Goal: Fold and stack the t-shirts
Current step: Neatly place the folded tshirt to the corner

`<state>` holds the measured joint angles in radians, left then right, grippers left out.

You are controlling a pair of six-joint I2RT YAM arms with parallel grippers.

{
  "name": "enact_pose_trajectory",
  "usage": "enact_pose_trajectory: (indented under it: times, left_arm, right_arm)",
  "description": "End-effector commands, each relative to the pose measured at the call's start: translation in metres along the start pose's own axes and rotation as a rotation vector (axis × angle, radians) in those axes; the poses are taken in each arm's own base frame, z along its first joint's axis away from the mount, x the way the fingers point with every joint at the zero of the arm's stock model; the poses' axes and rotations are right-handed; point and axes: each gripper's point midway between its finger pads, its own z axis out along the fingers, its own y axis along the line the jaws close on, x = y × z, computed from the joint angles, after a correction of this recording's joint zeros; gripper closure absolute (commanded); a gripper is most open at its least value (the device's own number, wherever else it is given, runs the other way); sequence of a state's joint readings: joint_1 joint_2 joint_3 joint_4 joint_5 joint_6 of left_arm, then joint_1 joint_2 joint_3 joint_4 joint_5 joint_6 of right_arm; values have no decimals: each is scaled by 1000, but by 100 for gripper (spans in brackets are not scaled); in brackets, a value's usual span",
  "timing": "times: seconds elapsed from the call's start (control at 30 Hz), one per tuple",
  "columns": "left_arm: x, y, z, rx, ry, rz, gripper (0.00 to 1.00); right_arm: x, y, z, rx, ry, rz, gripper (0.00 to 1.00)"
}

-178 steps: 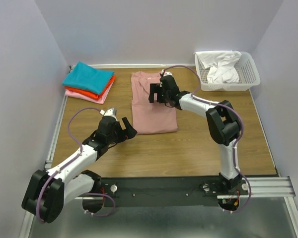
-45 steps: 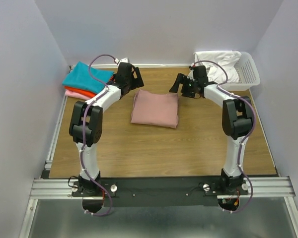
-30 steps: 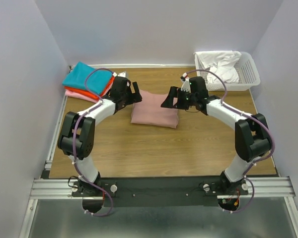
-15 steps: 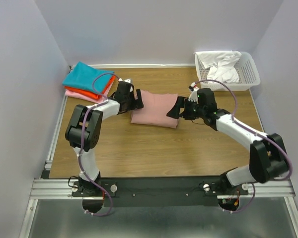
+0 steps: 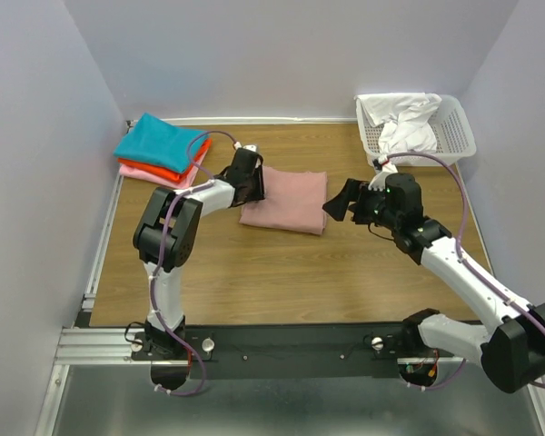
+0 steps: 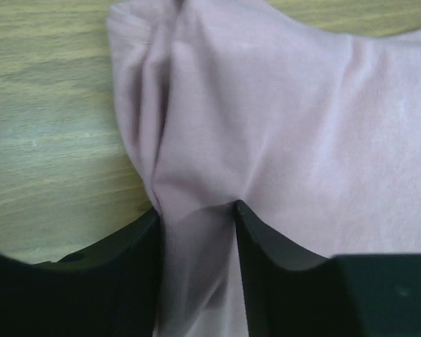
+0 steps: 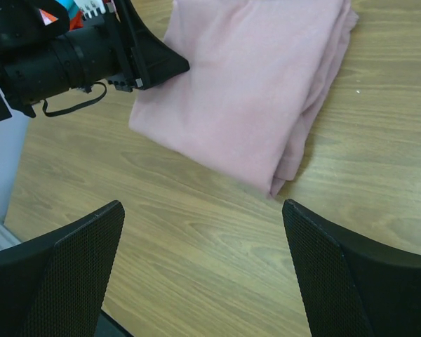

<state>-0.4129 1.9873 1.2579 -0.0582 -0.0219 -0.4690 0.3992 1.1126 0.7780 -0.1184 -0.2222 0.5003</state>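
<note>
A folded dusty-pink t-shirt (image 5: 289, 202) lies on the wooden table, mid-back. My left gripper (image 5: 252, 186) is at its left edge. In the left wrist view the pink t-shirt (image 6: 302, 133) bunches up and a ridge of it is pinched between my left gripper's (image 6: 195, 214) black fingers. My right gripper (image 5: 341, 202) hovers open just right of the shirt, nothing between its fingers. From the right wrist, the shirt (image 7: 252, 91) lies ahead of the open right gripper (image 7: 202, 235), with the left gripper (image 7: 158, 64) on its far edge. Folded teal (image 5: 159, 138), orange-red (image 5: 189, 163) and pink (image 5: 148, 174) t-shirts are stacked at the back left.
A white mesh basket (image 5: 458, 136) with crumpled white cloth (image 5: 407, 127) stands at the back right corner. Walls close in on the left, back and right. Bare wood (image 5: 282, 272) stretches between the shirt and the arm bases.
My left gripper slid right onto the shirt's left edge and closed on the fabric. My right arm drew back off the shirt toward the right and nearer the front, still open.
</note>
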Motion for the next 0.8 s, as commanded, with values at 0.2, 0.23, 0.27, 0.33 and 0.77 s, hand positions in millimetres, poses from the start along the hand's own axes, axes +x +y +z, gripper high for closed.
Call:
enact_pose_trajectory:
  times: [0.2, 0.23, 0.27, 0.33, 0.77]
  left_arm:
    - [18, 39, 15, -292, 92, 105, 100]
    - [11, 38, 14, -295, 84, 116, 100]
    - [7, 38, 13, -301, 74, 125, 100]
    - [-11, 44, 3, -352, 31, 156, 100]
    - [-113, 88, -56, -578, -167, 516, 100]
  right_arm:
    - [4, -35, -30, 188, -57, -24, 0]
    - [0, -37, -35, 208, -75, -27, 0]
    - [-3, -41, -38, 234, -94, -30, 0]
    - [-9, -49, -45, 284, -134, -33, 0]
    - [-10, -67, -51, 374, -161, -50, 0]
